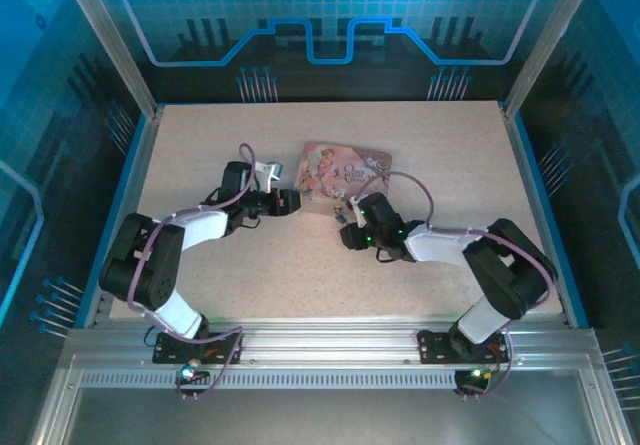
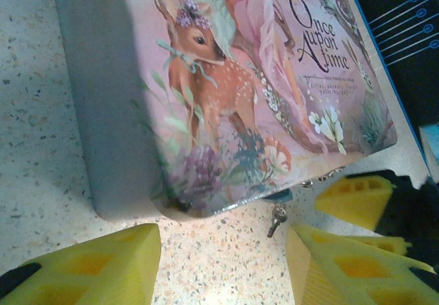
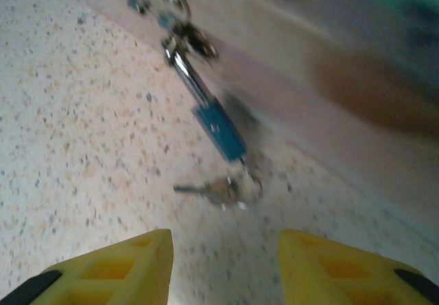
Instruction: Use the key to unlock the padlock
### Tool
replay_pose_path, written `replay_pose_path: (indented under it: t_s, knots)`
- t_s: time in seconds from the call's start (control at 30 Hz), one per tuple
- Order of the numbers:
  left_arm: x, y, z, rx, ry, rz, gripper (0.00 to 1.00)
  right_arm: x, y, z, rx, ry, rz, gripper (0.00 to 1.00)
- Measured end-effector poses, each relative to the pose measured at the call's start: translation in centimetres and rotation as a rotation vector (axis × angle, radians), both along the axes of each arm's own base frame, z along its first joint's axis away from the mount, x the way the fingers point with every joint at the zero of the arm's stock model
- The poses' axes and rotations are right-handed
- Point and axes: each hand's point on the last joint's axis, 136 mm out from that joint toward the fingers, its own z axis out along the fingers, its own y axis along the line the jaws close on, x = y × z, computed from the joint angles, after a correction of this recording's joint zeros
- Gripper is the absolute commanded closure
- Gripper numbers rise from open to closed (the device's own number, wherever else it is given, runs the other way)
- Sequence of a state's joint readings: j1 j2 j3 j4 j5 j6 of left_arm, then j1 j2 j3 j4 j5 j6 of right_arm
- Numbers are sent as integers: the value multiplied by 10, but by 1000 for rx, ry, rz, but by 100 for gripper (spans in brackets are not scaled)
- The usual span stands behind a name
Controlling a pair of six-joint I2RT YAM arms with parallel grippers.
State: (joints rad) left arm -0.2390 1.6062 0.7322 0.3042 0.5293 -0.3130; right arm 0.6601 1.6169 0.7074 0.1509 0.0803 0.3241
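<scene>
The padlock [image 3: 219,132] has a blue body and a silvery shackle [image 3: 184,66] hooked to the clasp of the pink tin [image 2: 226,79]. It lies on the table against the tin's front edge. The small silvery key [image 3: 206,190] lies flat on the table just below the padlock's body, on a thin ring. My right gripper [image 3: 223,271] stands open a little short of the key, with nothing between its fingers. My left gripper [image 2: 223,267] is open too, facing the tin's corner, with the key [image 2: 276,219] ahead to its right and the padlock [image 2: 280,196] peeking from under the tin's edge.
The pink tin [image 1: 343,172] lies in the middle of the speckled table [image 1: 450,145], between the two grippers. A yellow finger [image 2: 353,199] of the right gripper shows close to the left one. Raised frame rails border the table.
</scene>
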Motion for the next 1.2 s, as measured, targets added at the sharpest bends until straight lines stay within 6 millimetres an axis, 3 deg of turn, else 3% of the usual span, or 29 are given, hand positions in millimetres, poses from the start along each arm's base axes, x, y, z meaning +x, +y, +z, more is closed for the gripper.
replay_pose_path:
  t_s: [0.27, 0.43, 0.87, 1.2]
  knots:
    - [-1, 1, 20, -26, -59, -5, 48, 20, 18, -5, 17, -31, 21, 56]
    - [0, 3, 20, -28, -67, -1, 47, 28, 23, -16, 1, -15, 17, 58]
    - [-12, 6, 7, -21, -34, 0, 47, 38, 14, -17, -59, -70, -14, 99]
    - [-31, 9, 1, -40, -62, 0, 47, 21, 12, -1, -212, -80, 160, 100]
